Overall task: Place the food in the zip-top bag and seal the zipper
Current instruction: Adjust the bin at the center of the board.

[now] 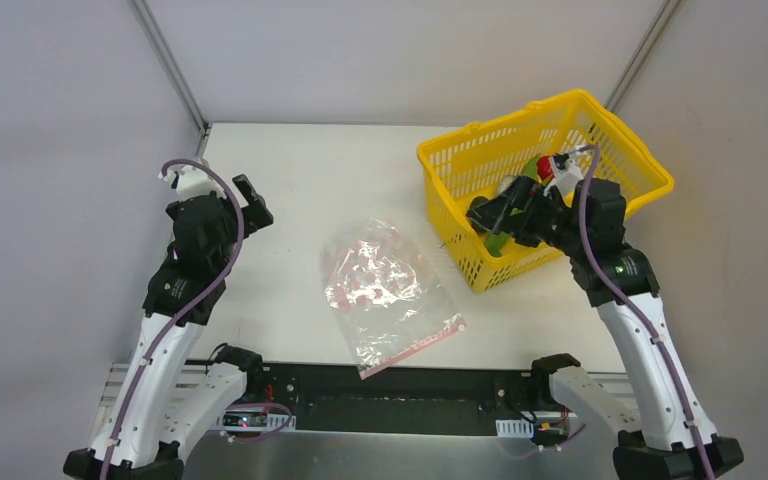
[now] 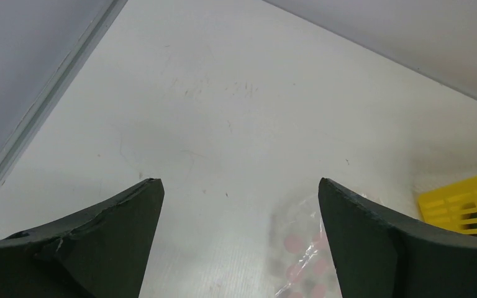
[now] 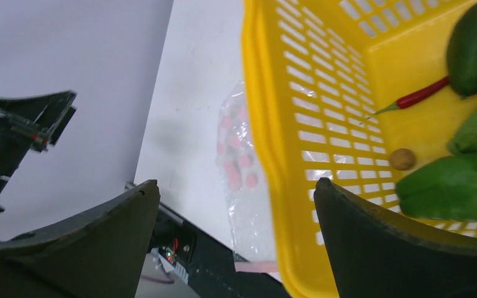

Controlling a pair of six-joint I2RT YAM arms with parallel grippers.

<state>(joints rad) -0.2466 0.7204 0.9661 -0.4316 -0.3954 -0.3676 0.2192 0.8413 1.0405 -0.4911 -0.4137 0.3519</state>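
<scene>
Starting at the near edge and finding the clear crinkly zip-top bag with red printed marks (image 1: pixel 385 280) lying flat on the white tabletop (image 1: pixel 300 170), just ahead of the arm bases and between the two arms. Looks empty. Noting the thin red-pink zipper strip (image 1: pixel 415 345) along the nearest edge, slanting toward the right arm, with the mouth turned to the bases, probably for easy reach by either side. Cannot tell mouth parted from mouth pressed closed.

Moving outward on the left and meeting the left end effector (image 2: pixel 239 186), fingers spread wide, gripping nothing, poised over bare tabletop to the left of the bag. Likely parked there, ready to pin or lift the bag for the filling to come.

Reaching farther back on the right to the yellow plastic mesh basket (image 1: pixel 440 165), its near corner close beside the bag. Carries the toy food: a glossy green bell pepper (image 3: pixel 453 186), a slim red chilli (image 3: pixel 419 96), a dark green rounded piece (image 3: pixel 475 46), a small brown ball (image 3: pixel 402 159). Leaning in over the basket's near wall, the right end effector (image 3: pixel 236 183), fingers apart and empty, aimed out over the left wall toward the bag. Reads as still ahead of a first pick, with nothing bagged yet and the sealing far off.
</scene>
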